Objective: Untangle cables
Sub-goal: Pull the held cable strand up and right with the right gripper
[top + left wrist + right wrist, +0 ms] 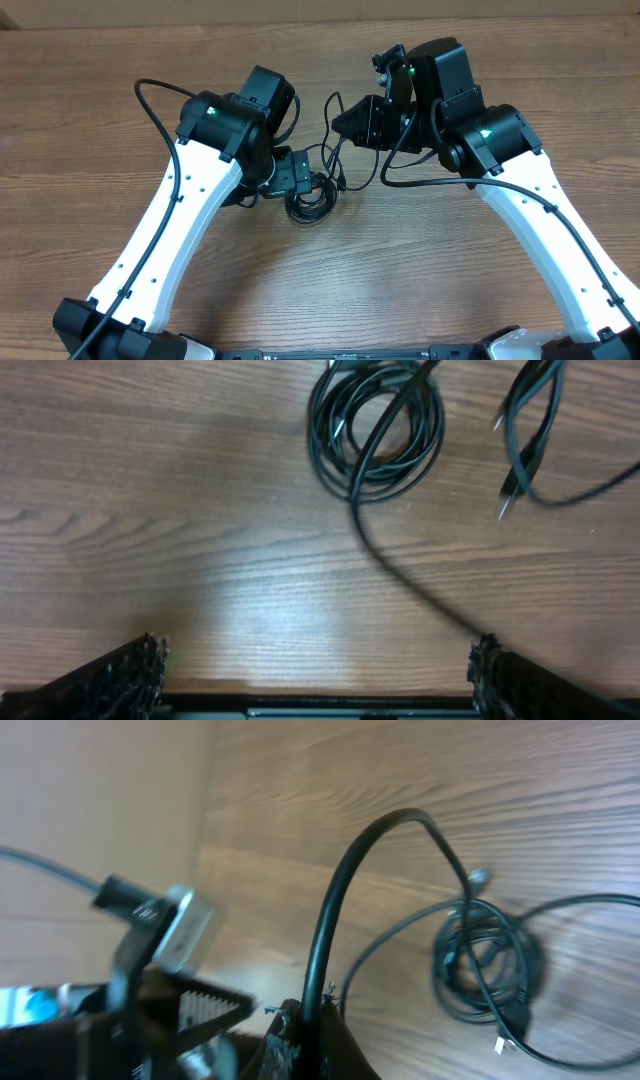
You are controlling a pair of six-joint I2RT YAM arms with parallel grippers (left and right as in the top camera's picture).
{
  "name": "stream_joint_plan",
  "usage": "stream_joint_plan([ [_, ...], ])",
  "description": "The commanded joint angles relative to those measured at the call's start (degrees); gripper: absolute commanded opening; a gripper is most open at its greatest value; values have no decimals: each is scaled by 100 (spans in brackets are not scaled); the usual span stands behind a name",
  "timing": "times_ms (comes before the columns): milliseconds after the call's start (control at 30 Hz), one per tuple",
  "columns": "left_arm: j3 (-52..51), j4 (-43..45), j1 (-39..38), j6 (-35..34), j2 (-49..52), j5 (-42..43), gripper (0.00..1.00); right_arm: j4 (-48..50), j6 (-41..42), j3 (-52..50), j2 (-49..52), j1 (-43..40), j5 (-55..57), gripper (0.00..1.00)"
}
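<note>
Coil of thin black flexible cables (312,203) lying just ahead of my left gripper (318,655), with one strand pinched in my right gripper (300,1020).

My left gripper is fully released, jaws wide over the brown wood-grain bench (150,510). The coil sits straight ahead, beyond the fingertips and not yet between them, with two loose plug ends (505,495) just to its right. My right gripper is clenched on a single strand, which arcs up out of the jaws and drops back down into the coil. From overhead the left gripper is the nearer one, just beside the coil, while the right stands off toward the far side. I judge the next move depends on that held strand's line from coil to right gripper. The left would need to reach forward to pin the coil.
</note>
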Motion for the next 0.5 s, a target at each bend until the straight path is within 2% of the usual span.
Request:
stream_joint_plan([
  [0, 2, 120, 11, -52, -127, -46, 100, 81, 90, 138, -105, 11, -894, 4],
  [133, 2, 249, 11, -52, -109, -74, 99, 107, 247, 138, -114, 11, -1478, 4],
  [300, 2, 319, 7, -52, 92, 33, 87, 404, 376, 142, -146, 11, -1790, 4],
  [367, 2, 293, 7, -48, 258, 181, 78, 540, 496, 142, -157, 11, -1829, 4],
  [433, 2, 216, 7, 55, 431, 334, 63, 636, 496, 144, -157, 11, -1823, 4],
  [467, 2, 157, 7, 175, 529, 428, 59, 640, 496, 144, -157, 11, -1751, 4],
])
